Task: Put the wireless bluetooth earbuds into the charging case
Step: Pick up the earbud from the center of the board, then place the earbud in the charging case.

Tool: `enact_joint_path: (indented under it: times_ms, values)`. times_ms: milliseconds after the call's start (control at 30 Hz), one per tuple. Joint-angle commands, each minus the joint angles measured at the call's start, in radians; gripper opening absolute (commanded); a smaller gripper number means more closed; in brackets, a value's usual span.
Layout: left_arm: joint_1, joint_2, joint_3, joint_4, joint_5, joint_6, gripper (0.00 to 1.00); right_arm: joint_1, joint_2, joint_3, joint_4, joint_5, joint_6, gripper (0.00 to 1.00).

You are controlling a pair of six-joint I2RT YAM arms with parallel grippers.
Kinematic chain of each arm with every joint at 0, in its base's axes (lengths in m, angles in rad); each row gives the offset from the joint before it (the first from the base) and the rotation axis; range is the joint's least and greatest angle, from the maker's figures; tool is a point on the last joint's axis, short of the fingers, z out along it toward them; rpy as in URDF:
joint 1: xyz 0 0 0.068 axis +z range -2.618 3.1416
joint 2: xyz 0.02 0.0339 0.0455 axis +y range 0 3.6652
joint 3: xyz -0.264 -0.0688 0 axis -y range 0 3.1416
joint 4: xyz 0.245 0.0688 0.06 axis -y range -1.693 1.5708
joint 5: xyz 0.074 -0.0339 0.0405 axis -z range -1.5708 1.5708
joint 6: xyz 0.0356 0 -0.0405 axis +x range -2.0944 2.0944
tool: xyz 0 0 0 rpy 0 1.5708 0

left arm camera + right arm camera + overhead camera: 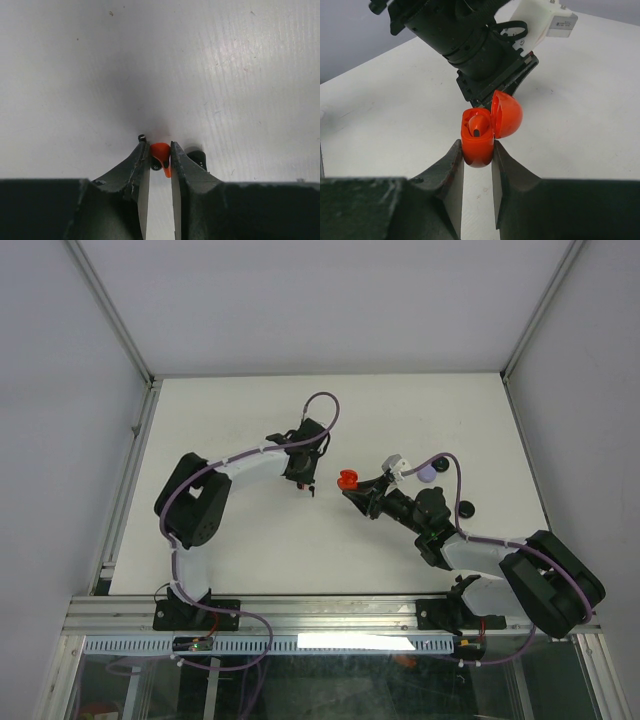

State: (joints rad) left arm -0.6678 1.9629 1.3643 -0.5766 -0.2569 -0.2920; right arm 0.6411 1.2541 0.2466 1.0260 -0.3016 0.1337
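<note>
Red earbud (160,155) is pinched on the table (150,60) by the nearly closed left gripper (159,146), stem laid toward 6 o'clock, wrist pointed down. At its 3 o'clock, the red charging case (479,150) is clamped upright, lid flipped open, by the right gripper (477,146), forearm stretched toward 10 o'clock.

The red charging case (478,147) stands upright, clamped at the right hand's (477,152) fingertips, lid hinged open, 1 red earbud (477,125) seated inside. A second red earbud (160,154) sits pinched at the left hand's (159,146) fingertips.
</note>
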Motion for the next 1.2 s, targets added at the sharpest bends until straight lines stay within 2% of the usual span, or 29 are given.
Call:
enact_joint_path:
  times_ms: [0, 333, 667, 933, 1167]
  values:
    - [0.008, -0.139, -0.058, 0.12, -0.004, -0.028, 0.1, 0.0, 0.001, 0.028, 0.037, -0.009, 0.001, 0.0]
    - [0.016, -0.325, -0.246, 0.321, 0.023, -0.068, 0.1, 0.009, 0.008, 0.031, 0.049, -0.034, -0.008, 0.0]
    - [-0.01, -0.664, -0.484, 0.634, 0.048, -0.048, 0.1, 0.018, 0.012, 0.008, 0.168, -0.054, -0.055, 0.0]
    - [-0.122, -0.833, -0.589, 0.843, -0.004, 0.054, 0.09, 0.03, 0.026, 0.026, 0.242, -0.057, -0.076, 0.0]
    - [-0.235, -0.9, -0.65, 0.981, -0.068, 0.18, 0.09, 0.048, 0.021, 0.034, 0.286, -0.051, -0.119, 0.0]
